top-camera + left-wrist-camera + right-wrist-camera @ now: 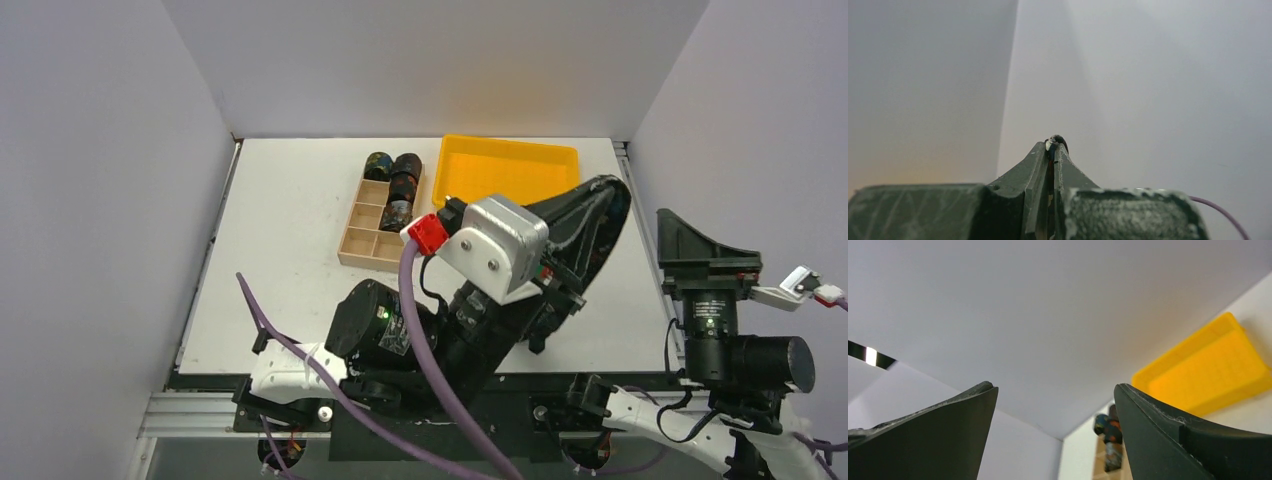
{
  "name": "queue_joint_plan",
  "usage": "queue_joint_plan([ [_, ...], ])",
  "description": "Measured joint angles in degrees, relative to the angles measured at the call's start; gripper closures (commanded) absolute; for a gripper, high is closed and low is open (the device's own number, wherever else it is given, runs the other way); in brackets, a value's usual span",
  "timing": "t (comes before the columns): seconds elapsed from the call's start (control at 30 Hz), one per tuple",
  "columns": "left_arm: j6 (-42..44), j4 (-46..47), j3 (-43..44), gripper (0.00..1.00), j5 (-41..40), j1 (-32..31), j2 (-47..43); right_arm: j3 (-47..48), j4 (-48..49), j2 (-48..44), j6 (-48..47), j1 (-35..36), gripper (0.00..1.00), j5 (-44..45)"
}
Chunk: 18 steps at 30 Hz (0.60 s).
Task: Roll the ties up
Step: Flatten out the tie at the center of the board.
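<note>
At the left wrist, the left gripper (1052,150) is clenched on what looks like a tie and lifted clear of the table (290,250). The right gripper (1055,387) is spread wide and empty, parked off the right edge. The ties (405,175) look like four rolls, standing in the far compartments of the wooden box (362,240); the near compartments are bare. The yellow tray (505,175) shows no tie. An unrolled strip is partly visible at the left gripper, and the left arm hides part of the table. Rolling doesn't look done yet.
</note>
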Motion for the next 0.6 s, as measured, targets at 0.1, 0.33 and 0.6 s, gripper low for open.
queue_joint_plan([
  [0.1,-1.29,-0.59,-0.22,1.0,2.12,-1.92,-0.15,-2.56,-3.5,-1.88,-2.25,7.72,0.1,7.34],
  [0.33,-8.74,-5.16,-29.38,1.0,-3.91,14.43,-17.66,-6.27,-6.45,-8.9,-3.45,25.31,0.1,19.34],
  [0.6,-43.04,-32.06,-72.7,1.0,-7.93,57.59,-46.64,-8.74,-13.05,1.18,0.74,29.83,0.1,24.33],
])
